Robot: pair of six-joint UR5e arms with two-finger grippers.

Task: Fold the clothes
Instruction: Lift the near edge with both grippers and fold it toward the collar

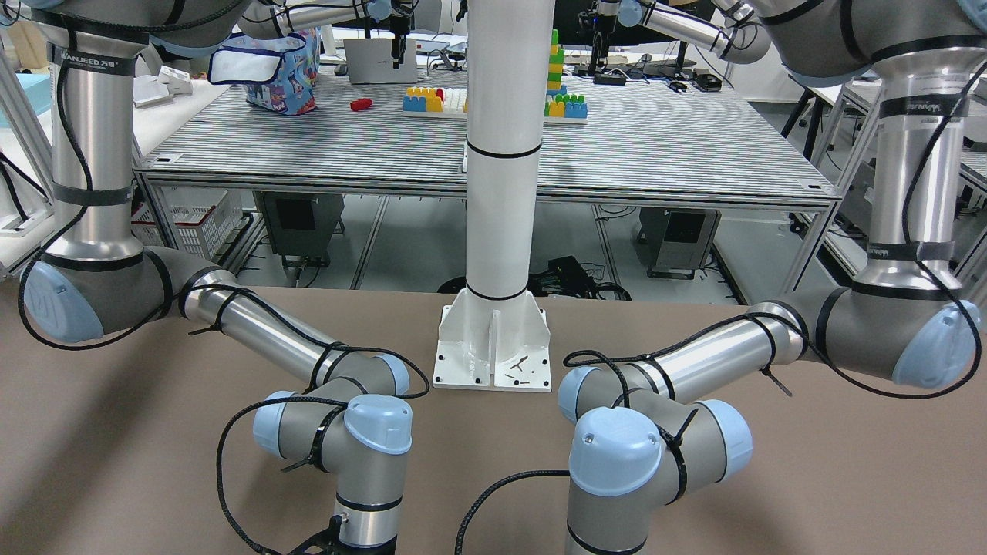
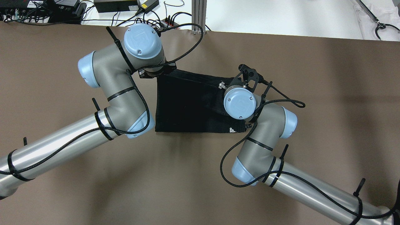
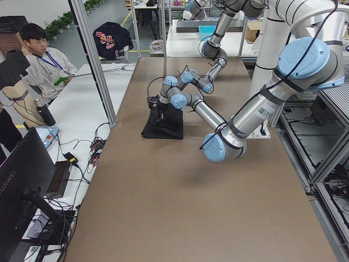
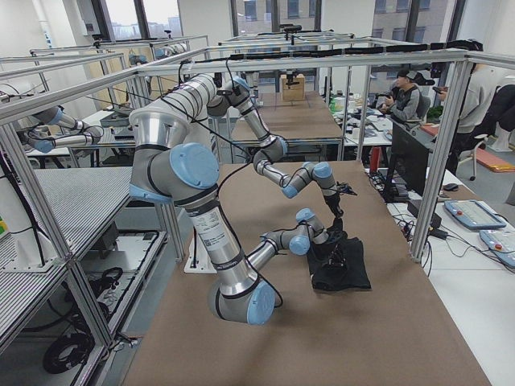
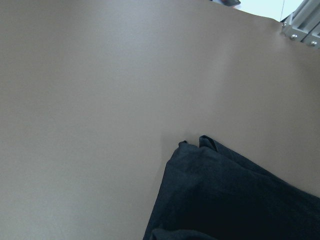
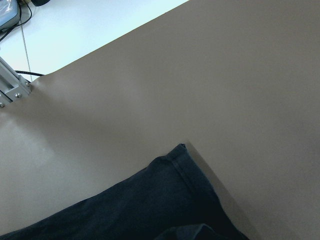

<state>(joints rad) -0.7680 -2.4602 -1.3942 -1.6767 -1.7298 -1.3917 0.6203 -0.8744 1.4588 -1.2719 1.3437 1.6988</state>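
Black garment point(image 2: 187, 106) lies toward the table's point(image 2: 62, 193) far edge, left arm point(image 2: 142, 40) and right arm point(image 2: 239, 103) over its far corners. The jaws are hidden, so I cannot tell their state. Best to pinch both corners evenly and lift together.

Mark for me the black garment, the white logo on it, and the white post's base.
black garment point(image 2: 187, 106), overhead view, its flat middle.
white logo point(image 2: 231, 129), overhead view, the print by the garment's near right corner.
white post's base point(image 1: 493, 351), front-facing view, the bracket's centre.
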